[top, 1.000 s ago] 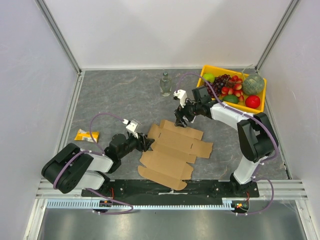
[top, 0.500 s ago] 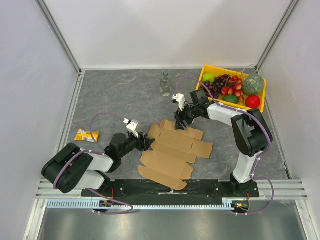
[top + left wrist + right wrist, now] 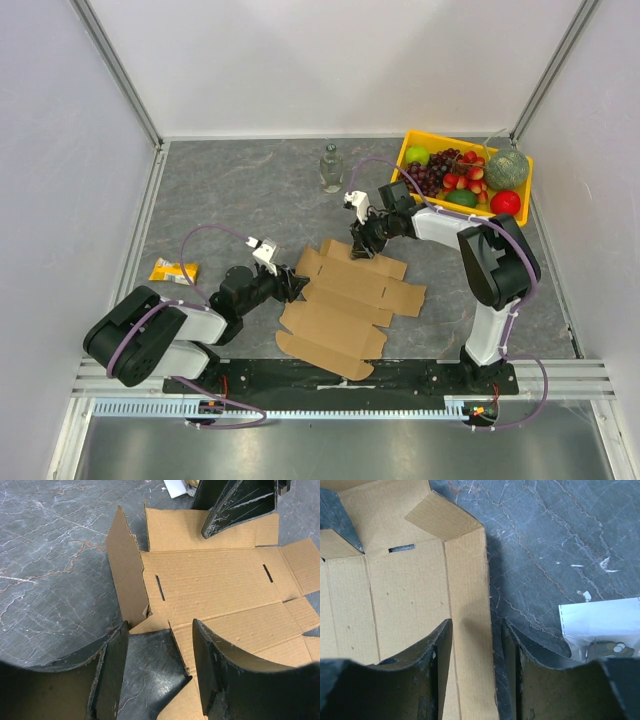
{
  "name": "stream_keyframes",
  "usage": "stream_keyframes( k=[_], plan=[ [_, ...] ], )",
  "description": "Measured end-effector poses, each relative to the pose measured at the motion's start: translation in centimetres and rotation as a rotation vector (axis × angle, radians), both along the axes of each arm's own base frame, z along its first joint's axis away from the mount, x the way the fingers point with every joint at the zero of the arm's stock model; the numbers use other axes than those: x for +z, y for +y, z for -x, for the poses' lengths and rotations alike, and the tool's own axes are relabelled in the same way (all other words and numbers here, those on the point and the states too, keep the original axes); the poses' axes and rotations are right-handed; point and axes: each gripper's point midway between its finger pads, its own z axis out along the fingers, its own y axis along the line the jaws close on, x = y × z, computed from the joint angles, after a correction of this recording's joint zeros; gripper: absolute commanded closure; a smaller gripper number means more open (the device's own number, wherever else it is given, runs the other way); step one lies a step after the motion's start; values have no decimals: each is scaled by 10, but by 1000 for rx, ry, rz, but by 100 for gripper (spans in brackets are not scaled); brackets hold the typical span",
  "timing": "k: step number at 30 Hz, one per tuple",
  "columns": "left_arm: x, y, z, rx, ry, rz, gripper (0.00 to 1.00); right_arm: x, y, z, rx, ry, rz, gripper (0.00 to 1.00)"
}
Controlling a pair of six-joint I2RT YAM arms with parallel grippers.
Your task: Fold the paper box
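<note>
The paper box (image 3: 345, 305) lies opened out and mostly flat at the near middle of the grey marbled worktop (image 3: 230, 195), with white walls (image 3: 330, 60) around. Its slotted middle panel runs left to right, and its left flap is tipped up. The left hand (image 3: 297, 285) straddles the left edge, fingers apart. The right hand (image 3: 358, 247) straddles the far edge, fingers likewise apart.

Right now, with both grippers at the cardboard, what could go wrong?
1. The paper box lies loose and mostly flat. The left gripper and right gripper straddle its edges with jaws open, so a push may slide it rather than crease it.
2. The bottle stands just beyond the right gripper; a wide swing could tip it.
</note>
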Motion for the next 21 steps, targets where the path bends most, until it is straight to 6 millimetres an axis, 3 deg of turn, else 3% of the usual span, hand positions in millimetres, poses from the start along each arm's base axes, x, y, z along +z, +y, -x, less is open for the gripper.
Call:
stream_keyframes(
  k=[8,21],
  plan=[
    [-1,0,0,0,4,-3,40,-9,2,7,10,50,-10,60],
    [-2,0,0,3,4,-3,41,-10,11,18,29,91,-31,90]
  ],
)
